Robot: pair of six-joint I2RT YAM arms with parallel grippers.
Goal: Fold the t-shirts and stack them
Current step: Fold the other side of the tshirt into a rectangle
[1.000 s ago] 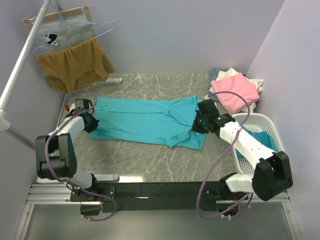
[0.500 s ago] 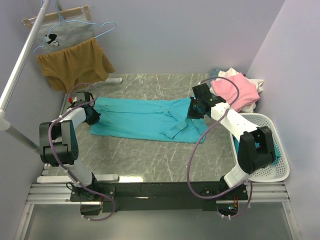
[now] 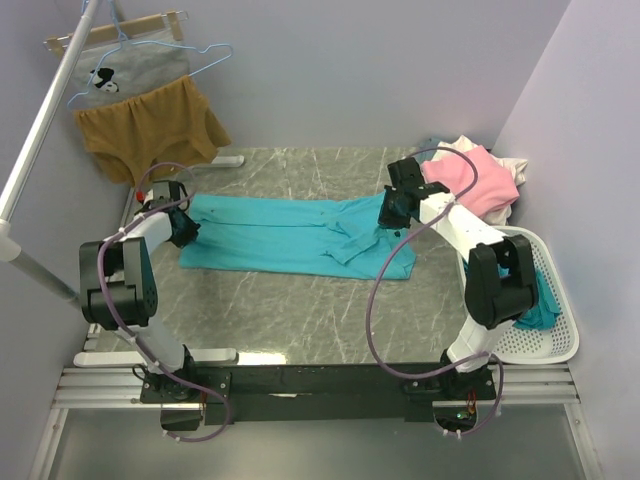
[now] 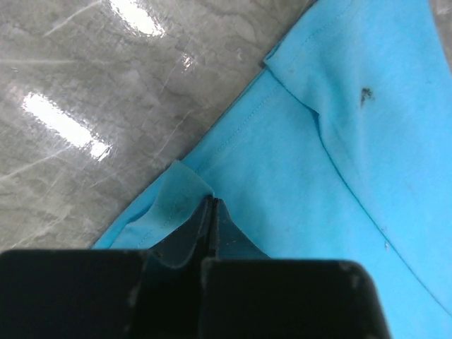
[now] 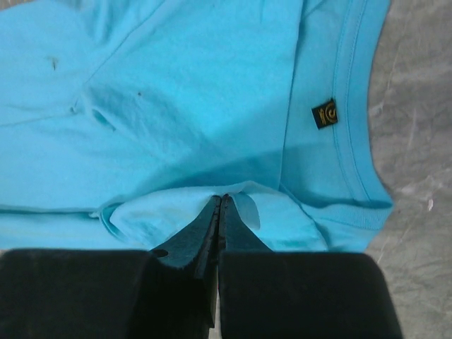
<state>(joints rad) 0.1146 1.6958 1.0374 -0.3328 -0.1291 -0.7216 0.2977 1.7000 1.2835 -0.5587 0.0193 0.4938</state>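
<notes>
1. The turquoise shirt (image 3: 290,235) lies flat on the far half of the desk (image 3: 300,320) as a long band running left to right. Its neckband (image 5: 351,106) and small dark label (image 5: 325,113) are at the right end.
2. The left tool (image 4: 212,203) is clamped on a raised pinch of cloth at the band's left end, with its jaws pressed together through the fabric.
3. The right tool (image 5: 219,200) is likewise clamped on a small lifted fold just beside the neckband. Both ends of the shirt are therefore held at once.
4. My judgement is that this is the lengthwise fold, with one long edge carried across the body of the shirt (some wrinkles near the collar end suggest it is not yet neat).
5. The next move probably calls for lowering both pinches together so the edges line up, then parting the jaws without dragging the cloth. A crosswise fold would follow before stacking.
6. A heap of pink and white shirts (image 3: 470,185) waits at the far right corner, near the white basket (image 3: 560,340). These appear unfolded, so much of the task remains.
</notes>
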